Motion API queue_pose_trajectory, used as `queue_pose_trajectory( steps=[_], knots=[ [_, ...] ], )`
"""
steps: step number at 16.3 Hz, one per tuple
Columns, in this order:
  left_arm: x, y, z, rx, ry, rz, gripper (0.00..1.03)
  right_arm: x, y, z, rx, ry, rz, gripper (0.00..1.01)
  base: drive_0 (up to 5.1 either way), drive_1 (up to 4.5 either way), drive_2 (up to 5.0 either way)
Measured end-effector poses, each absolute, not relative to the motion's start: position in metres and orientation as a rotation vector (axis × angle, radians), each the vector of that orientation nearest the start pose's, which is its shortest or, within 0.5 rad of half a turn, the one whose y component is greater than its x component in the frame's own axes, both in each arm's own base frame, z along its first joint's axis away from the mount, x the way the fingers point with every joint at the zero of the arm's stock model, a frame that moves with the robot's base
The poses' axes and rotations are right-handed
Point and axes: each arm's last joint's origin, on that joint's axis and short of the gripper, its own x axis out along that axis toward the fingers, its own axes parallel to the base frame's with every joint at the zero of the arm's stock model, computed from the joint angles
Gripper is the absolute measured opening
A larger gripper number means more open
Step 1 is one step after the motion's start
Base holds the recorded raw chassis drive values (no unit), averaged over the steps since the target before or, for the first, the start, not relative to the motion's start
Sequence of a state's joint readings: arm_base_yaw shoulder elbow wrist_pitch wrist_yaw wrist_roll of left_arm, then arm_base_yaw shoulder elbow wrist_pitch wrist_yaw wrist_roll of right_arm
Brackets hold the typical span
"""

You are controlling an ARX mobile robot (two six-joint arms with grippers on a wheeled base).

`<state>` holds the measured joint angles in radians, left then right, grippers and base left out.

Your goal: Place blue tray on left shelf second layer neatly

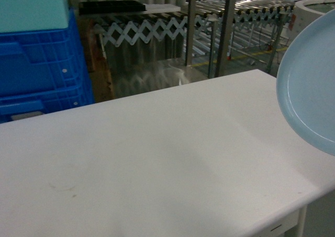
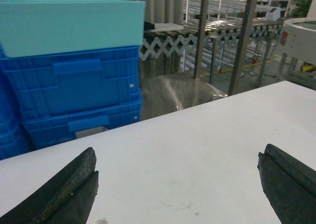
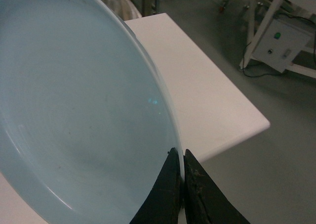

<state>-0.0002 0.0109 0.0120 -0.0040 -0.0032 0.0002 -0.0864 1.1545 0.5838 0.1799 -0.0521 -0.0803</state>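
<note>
1. Tray (image 1: 310, 85) hangs tilted in the air over the table's (image 1: 157, 158) right end, clear of the top, its rim pinched by the right gripper (image 3: 183, 169).
2. Shelf uprights (image 1: 226, 30) stand beyond the table's far edge, left of the tray, so the carry likely goes forward and leftward.
3. Left gripper (image 2: 177, 184) hovers over the table, jaws spread wide, holding nothing.
</note>
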Motion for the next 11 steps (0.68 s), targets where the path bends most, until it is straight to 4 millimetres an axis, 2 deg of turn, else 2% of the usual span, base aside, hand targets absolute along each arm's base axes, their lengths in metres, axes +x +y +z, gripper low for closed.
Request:
queue_pose_trajectory(
  steps=[3,11],
  knots=[
    [0.0976,0.0,0.1665,0.0,0.002,0.001,0.98,0.2405,-0.0193,0.2267,-0.053,0.387,-0.018,0.02,3.5,-3.9,-3.9],
    [0.0976,0.0,0.1665,0.0,0.001,0.0,0.98,0.2406,-0.0192,0.2267,-0.053,0.386,-0.018,0.02,2.8,-1.95,-5.4]
  ],
)
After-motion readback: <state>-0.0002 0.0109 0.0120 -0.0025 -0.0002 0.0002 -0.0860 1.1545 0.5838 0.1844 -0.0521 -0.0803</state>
